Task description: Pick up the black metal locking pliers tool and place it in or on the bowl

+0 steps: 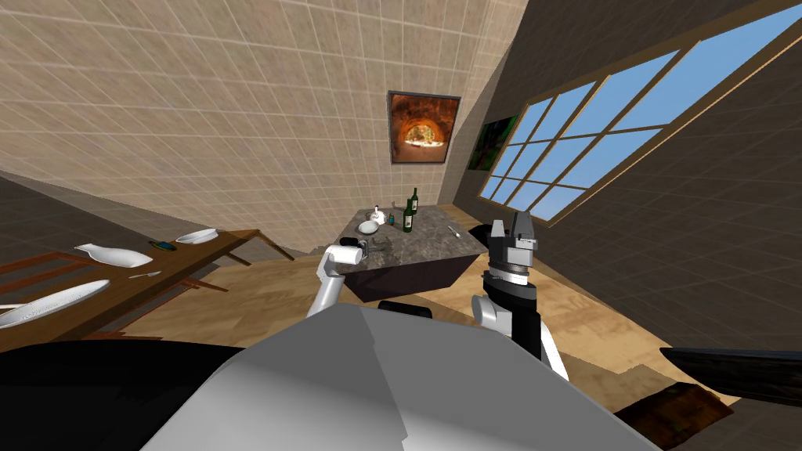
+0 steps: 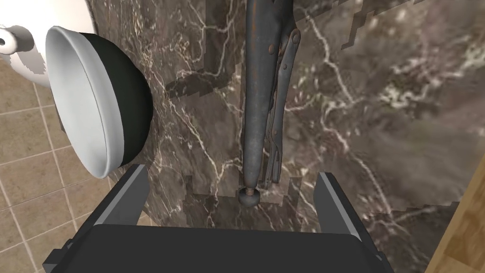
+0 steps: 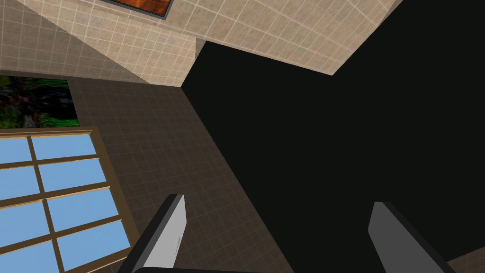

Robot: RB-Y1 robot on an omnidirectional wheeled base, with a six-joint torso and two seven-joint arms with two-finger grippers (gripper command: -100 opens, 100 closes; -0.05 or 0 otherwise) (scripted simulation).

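Even daylight; blocky shadows; warped edges

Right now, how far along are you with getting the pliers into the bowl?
Done: my left tool is at the marble table, open, lined up with the handle end of the pliers. In hand: nothing; they lie flat on the table, ungripped. Left: close on them, lift, and set them in the bowl beside them. Right tool is open, raised.

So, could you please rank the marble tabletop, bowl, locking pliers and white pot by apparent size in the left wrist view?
1. marble tabletop
2. bowl and locking pliers, too close to rank: bowl broader, pliers longer and cut off at the edge
3. white pot, only partly in view
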